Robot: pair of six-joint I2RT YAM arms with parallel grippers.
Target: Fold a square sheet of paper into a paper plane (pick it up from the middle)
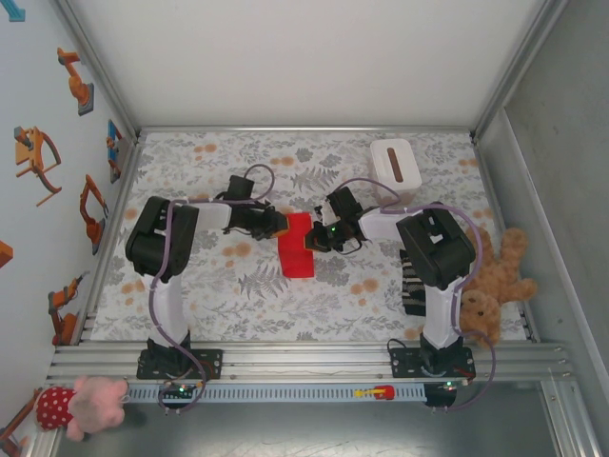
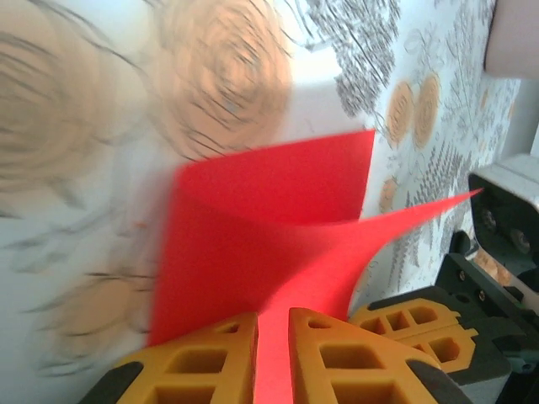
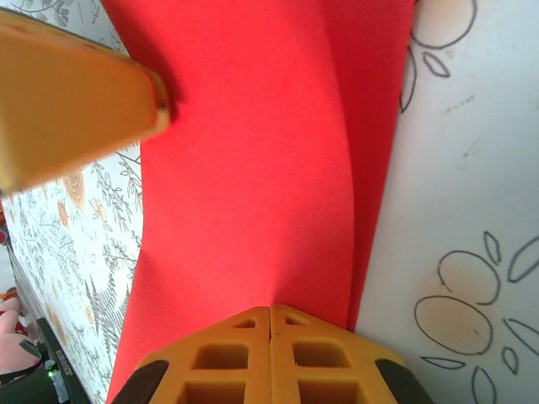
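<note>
The square sheet of paper point(image 1: 296, 249) is bright red and looks like a long folded strip at the middle of the flowered table point(image 1: 238, 286). My left gripper point(image 1: 283, 227) comes in from the left and is part open around the sheet point(image 2: 269, 227), which runs up between its yellow fingers point(image 2: 337, 353) and bends into two curved flaps. My right gripper point(image 1: 315, 238) comes in from the right, its jaws pressed together on the sheet's near edge point(image 3: 253, 168). One left finger point(image 3: 72, 105) shows above the paper in the right wrist view. The paper plane is out of view.
A white box with a dark slot point(image 1: 395, 164) stands at the back right. A brown teddy bear point(image 1: 493, 284) lies past the table's right edge and a pink plush toy point(image 1: 84, 400) at the near left. A dark striped object point(image 1: 414, 286) lies by the right arm.
</note>
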